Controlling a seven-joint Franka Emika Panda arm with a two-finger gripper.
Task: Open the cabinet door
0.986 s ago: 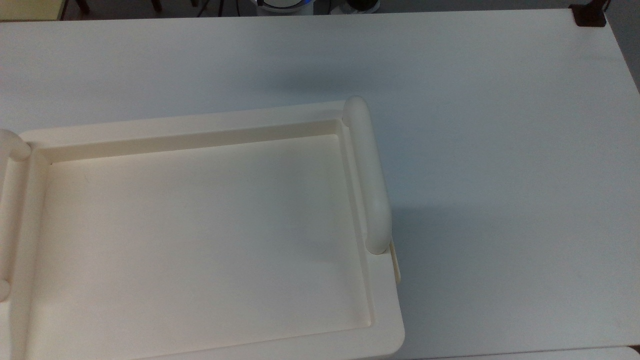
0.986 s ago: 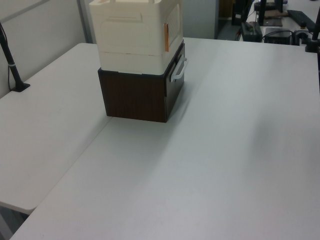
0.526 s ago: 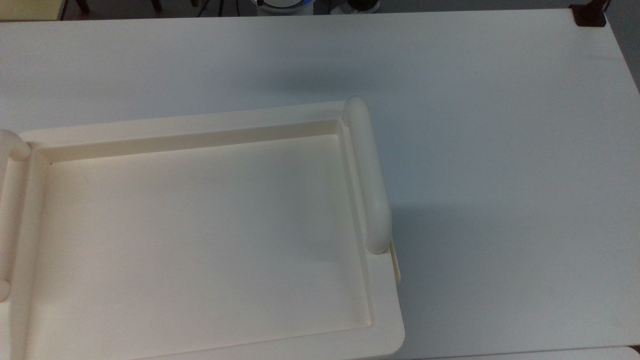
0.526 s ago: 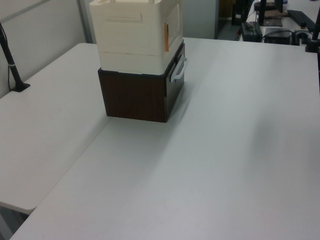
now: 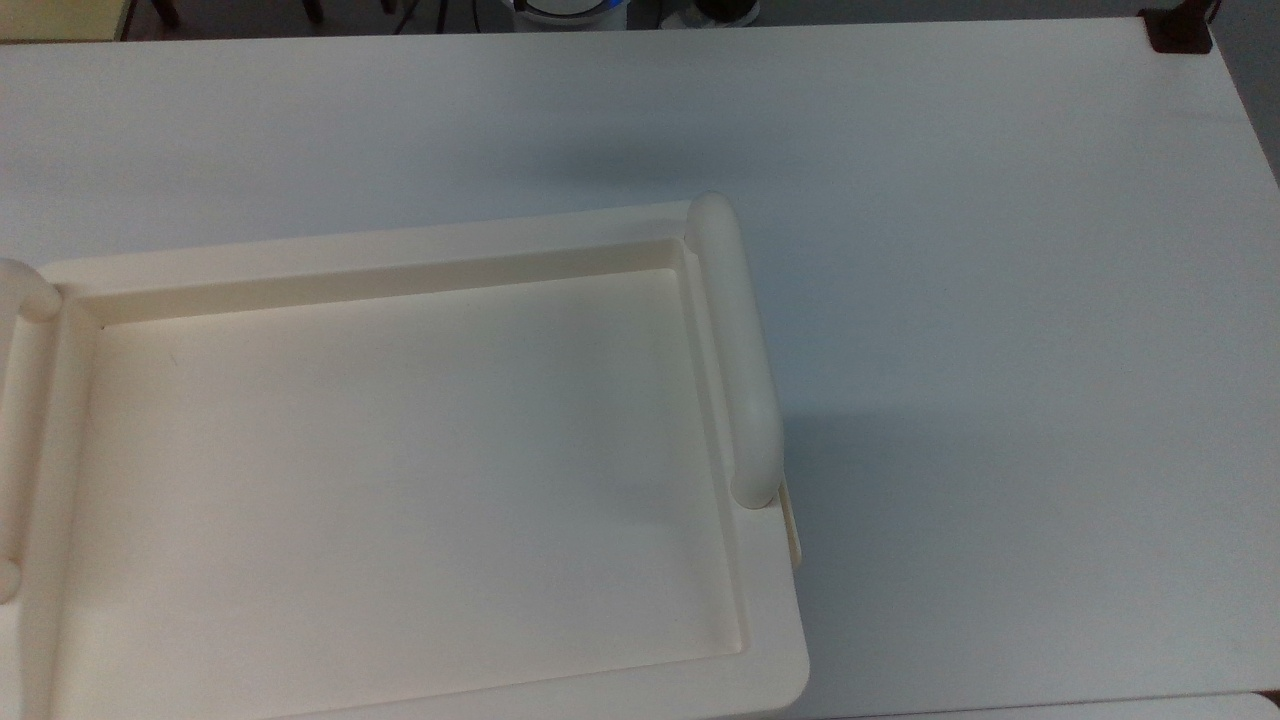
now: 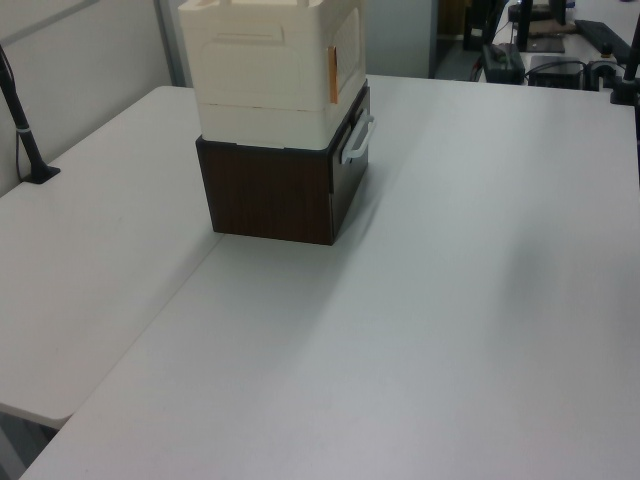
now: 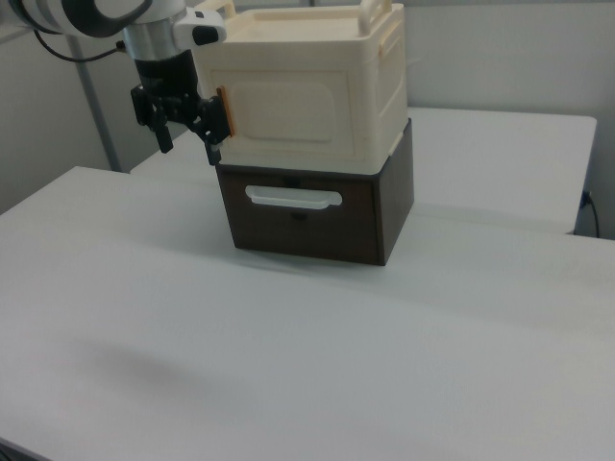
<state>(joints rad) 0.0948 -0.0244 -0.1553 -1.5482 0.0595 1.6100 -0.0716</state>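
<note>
End effector high, fingers apart

Looked like a lab or office workspace. Had big white tables pushed together, a partition wall behind with a black clamp post on the table edge, plus desks with cables and gear in the back. Plain grey walls too.
</note>
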